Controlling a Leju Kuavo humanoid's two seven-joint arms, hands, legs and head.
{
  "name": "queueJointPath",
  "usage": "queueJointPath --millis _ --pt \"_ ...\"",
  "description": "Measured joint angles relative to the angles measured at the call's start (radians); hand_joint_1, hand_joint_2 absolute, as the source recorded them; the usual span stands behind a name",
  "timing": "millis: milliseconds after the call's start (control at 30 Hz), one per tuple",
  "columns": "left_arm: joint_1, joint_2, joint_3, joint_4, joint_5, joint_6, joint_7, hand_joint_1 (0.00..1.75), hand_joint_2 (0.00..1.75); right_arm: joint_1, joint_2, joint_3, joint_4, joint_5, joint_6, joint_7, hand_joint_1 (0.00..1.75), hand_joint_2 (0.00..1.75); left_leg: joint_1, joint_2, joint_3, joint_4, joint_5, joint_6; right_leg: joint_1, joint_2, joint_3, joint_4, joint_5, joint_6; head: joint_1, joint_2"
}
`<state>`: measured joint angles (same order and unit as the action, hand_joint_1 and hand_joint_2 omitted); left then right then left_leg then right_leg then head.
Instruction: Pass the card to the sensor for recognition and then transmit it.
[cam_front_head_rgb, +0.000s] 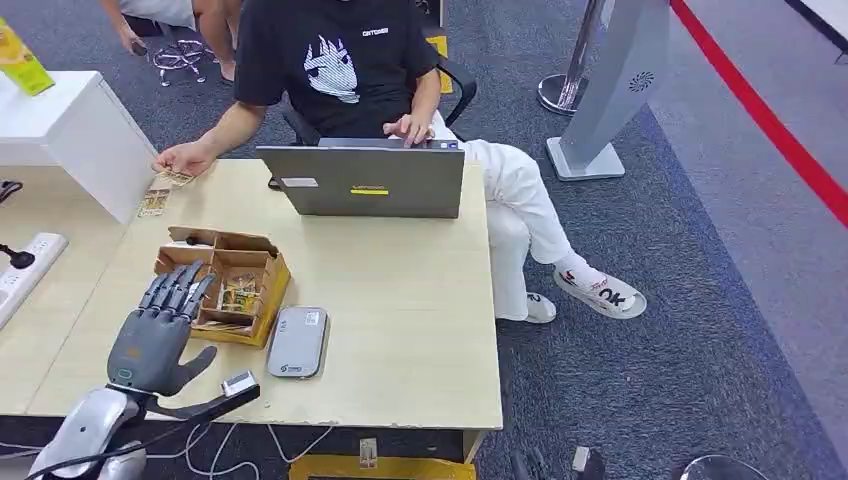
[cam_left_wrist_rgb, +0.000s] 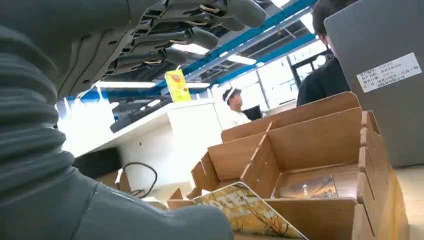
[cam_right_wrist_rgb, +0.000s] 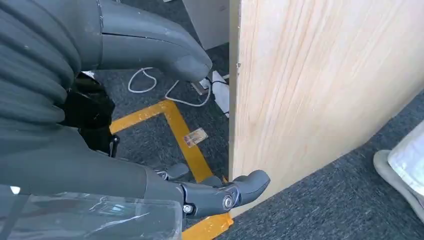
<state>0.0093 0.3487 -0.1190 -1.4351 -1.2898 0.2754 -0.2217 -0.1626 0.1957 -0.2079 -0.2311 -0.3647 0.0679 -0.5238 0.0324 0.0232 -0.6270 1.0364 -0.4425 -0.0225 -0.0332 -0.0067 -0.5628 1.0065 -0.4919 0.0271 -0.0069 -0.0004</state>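
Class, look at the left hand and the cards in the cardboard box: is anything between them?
Nothing visible. The left hand hovers open at the cardboard box, and the cards lie uncovered in its open-topped compartments.

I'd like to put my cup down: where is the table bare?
Bare wood runs from the grey sensor right to the table edge, below the laptop. It's crowded around the card box, where the left hand hovers.
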Motion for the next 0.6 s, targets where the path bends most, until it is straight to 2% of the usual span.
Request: queueJointPath --millis 200,467,600 --pt "-0.016 0.0 0.0 0.043 -0.009 0.045 0.006 0.0 1.75 0.0 0.0 -0.001 0.0 0.013 -0.001 0.004 0.0 1.75 0.0 0.0 0.0 0.0 0.0 0.0 0.0 0.0 0.0 0.0 0.0 0.0 0.0 0.0" --pt "-0.032 0.0 0.0 0.081 -0.016 0.053 0.007 0.0 1.75 0.0 0.001 -0.001 0.0 0.019 -0.001 0.007 0.0 1.75 0.0 0.0 0.0 0.0 0.0 0.0 0.0 0.0 0.0 0.0 0.0 0.0 0.0 0.0" --pt "-0.069 -0.003 0.0 0.144 -0.048 0.071 0.013 0.0 1.75 -0.001 0.002 -0.001 0.0 0.032 -0.002 0.012 0.0 1.75 0.0 0.0 0.0 0.0 0.0 0.0 0.0 0.0 0.0 0.0 0.0 0.0 0.0 0.0"
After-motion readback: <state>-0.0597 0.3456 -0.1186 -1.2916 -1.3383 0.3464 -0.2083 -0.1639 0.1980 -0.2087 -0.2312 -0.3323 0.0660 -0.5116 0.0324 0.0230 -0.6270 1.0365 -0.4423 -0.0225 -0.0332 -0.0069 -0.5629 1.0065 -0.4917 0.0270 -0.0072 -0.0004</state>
